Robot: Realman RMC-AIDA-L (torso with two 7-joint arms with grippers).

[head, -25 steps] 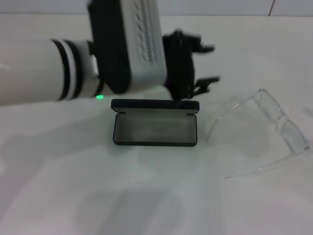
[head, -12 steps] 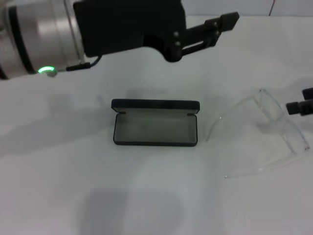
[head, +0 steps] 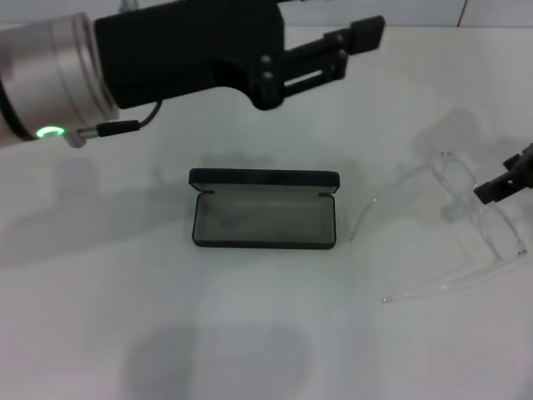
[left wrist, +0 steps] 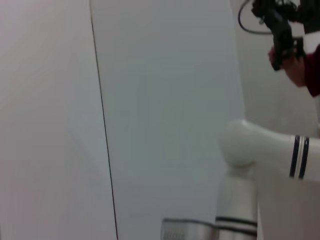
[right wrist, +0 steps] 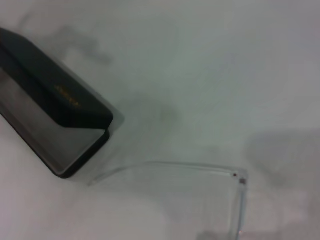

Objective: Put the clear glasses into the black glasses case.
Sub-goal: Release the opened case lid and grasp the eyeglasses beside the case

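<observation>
**A:** What is the work sitting on?

**B:** A plain white table (head: 250, 333), matte and smooth, is carrying soft grey shadows. A pale wall is running along its far edge. The left wrist view is showing a light wall panel with a thin dark seam and part of a white arm with black bands.

**A:** And the objects, how many?

**B:** Two. One black glasses case (head: 264, 209), a rectangular hard shell with rounded corners, is lying open near the middle of the table, its lid standing up at the far side and its grey lining facing upward. Small orange lettering is showing on the lid's outer face in the right wrist view (right wrist: 55, 100). One pair of clear glasses (head: 454, 225), colourless plastic with long thin arms unfolded, is resting on the table to the right of the case, apart from it (right wrist: 200, 175).

**A:** The grippers?

**B:** The left gripper (head: 350, 42) is hanging high over the far side of the table, beyond the case, its black fingers spread apart and gripping nothing. The right gripper (head: 504, 183) is just peeking in at the right edge, over the glasses' front; I cannot tell how its fingers are standing.
</observation>
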